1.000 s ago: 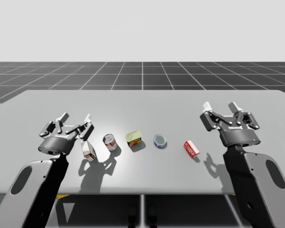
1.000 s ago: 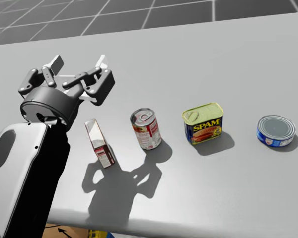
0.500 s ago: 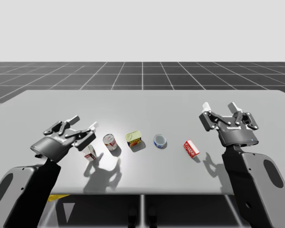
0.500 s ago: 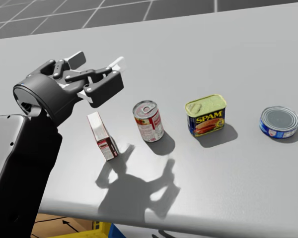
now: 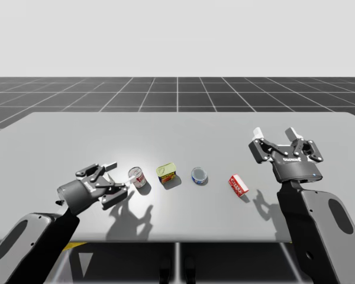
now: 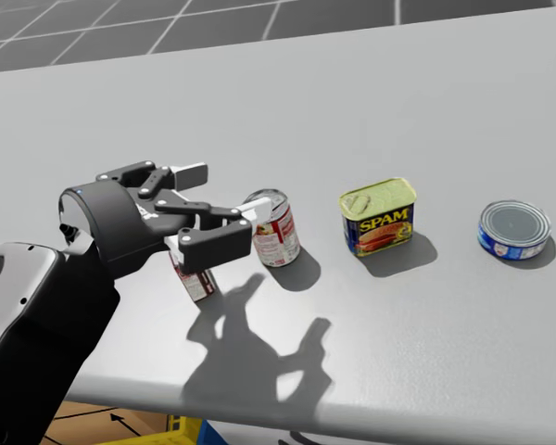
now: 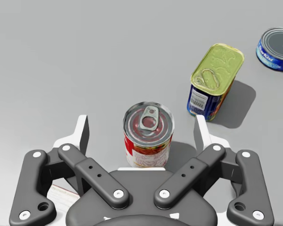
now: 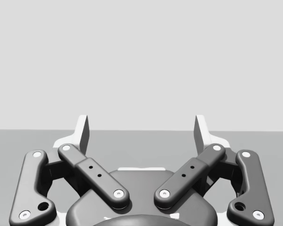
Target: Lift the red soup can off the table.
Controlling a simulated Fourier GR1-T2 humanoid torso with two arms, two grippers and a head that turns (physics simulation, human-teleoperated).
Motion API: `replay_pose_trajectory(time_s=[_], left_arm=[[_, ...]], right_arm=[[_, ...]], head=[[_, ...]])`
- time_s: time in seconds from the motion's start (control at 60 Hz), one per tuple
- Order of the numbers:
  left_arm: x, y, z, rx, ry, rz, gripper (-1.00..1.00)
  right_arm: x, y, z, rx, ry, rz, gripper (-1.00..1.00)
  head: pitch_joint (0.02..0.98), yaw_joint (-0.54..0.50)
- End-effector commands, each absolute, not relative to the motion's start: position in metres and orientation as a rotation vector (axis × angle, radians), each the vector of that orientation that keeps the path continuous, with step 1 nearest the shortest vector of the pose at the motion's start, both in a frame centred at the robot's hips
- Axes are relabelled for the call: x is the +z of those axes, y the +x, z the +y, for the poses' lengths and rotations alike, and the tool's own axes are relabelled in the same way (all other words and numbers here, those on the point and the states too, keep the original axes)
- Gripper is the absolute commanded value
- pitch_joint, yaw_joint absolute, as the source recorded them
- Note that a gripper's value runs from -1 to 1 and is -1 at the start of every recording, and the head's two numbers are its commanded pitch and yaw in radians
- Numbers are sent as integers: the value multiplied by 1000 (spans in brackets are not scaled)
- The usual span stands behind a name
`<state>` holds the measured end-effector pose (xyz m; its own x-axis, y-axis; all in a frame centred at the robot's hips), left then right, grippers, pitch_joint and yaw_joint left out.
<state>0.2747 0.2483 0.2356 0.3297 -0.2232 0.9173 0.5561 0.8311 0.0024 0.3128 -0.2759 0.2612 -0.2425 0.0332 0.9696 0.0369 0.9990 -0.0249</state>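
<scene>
The red soup can (image 6: 273,227), a small cylinder with a red-and-white label and a silver pull-tab lid facing up, stands upright on the table (image 6: 445,111), near but apart from the blue rectangular can (image 6: 380,218) with a yellow lid, on its left in the head view.

My left gripper (image 6: 226,193) hides most of the red-and-white box (image 6: 194,282).

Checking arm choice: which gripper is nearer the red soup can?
Left. My left gripper has the red soup can ahead of its open jaws, untouched; my right gripper hangs far off beyond the red box.
</scene>
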Motion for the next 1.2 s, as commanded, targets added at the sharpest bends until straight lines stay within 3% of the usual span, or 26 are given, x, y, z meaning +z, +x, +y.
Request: replay_pose_trajectory(time_s=[0.017,0.533,0.783,0.833,0.85,0.867,0.883,0.9,1.017,1.2], left_arm=[[212,275,245,-558,-334,-994,-1000],[185,312,228,-528,-293,-994,-1000],[179,316,223,-524,-291,-989,-1000],[178,316,223,-526,-285,-989,-789],[177,316,222,-527,-284,-988,-503],[176,316,222,-527,-286,-984,359],[176,315,222,-529,-289,-981,795],[176,315,222,-531,-289,-979,910],[175,313,222,-543,-291,-974,993],[175,311,220,-557,-298,-979,1000]], right_arm=[[261,314,-276,-1,-57,-1819,-1000],[262,313,-278,-9,-65,-1827,-1000],[263,313,-278,-8,-67,-1829,-1000],[263,313,-279,-7,-67,-1829,-1000],[263,313,-279,-8,-67,-1829,-1000],[263,313,-279,-7,-68,-1830,-1000],[263,313,-279,-7,-68,-1830,-1000],[263,313,-279,-7,-68,-1830,-1000],[263,313,-279,-7,-69,-1830,-1000],[263,313,-280,-9,-72,-1831,-1000]], head=[[833,265],[838,257],[837,255],[836,255],[836,255],[835,255],[834,255],[834,255],[809,258],[655,268]])
